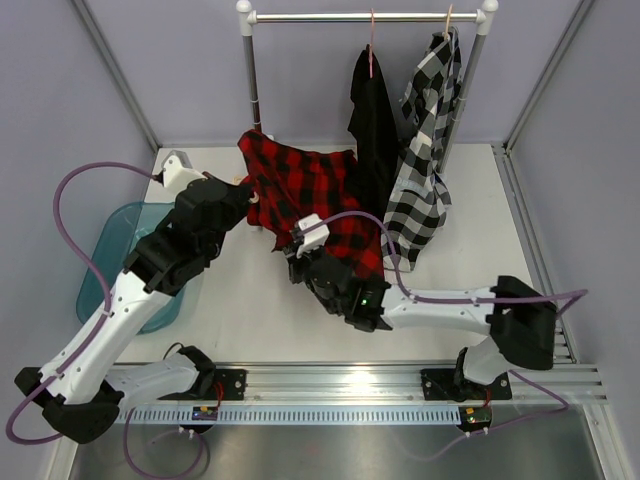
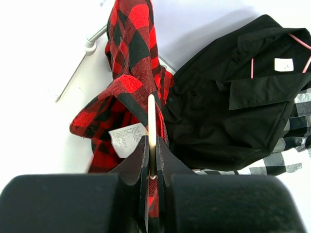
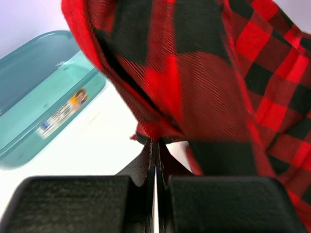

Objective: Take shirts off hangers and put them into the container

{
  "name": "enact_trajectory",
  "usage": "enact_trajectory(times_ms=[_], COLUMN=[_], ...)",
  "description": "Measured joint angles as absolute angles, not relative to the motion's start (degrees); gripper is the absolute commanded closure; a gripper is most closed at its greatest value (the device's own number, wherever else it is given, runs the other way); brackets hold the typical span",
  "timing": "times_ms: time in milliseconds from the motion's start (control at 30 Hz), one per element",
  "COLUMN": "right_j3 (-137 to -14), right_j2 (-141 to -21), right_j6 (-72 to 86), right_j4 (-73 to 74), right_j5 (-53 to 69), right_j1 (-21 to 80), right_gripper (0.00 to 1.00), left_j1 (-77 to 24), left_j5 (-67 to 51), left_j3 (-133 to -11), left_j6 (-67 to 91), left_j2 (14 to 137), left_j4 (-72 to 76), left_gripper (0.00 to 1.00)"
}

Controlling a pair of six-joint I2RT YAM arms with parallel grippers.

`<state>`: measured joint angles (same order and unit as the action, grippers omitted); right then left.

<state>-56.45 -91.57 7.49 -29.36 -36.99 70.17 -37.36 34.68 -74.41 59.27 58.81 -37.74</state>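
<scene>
The left gripper (image 2: pixel 151 150) pinched the wooden hanger (image 2: pixel 151 116) edge-on, while the right gripper (image 3: pixel 155 145) had its jaws pressed together on the plaid shirt (image 3: pixel 204 73) hem.

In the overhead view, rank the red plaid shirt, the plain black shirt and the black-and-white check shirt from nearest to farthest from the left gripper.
1. Red-and-black plaid shirt, right at the left gripper, which grips a tan wooden hanger.
2. Plain black shirt, hanging from the steel rail, further right.
3. Black-and-white check shirt, hanging rightmost.
</scene>
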Motion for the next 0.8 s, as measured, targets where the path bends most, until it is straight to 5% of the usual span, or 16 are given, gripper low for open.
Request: enact_trajectory(times_ms=[467,800], right_j3=[-55.13,-50.68], right_j2=[-57.63,-48.03], right_j6=[17.89,21.02], right_j4=[10.94,24.99], right_j5=[-24.91,-25.23], right_j1=[70.11,70.11], right_gripper=[1.0,0.95], left_j1=[-37.41,-37.41], left_j5=[40.69,43.29], left_j3=[-74.43,-74.94], left_j6=[49.56,46.72], left_j2=[61.17,60.84], left_j4=[-36.53,-36.97], left_gripper=[1.0,1.0])
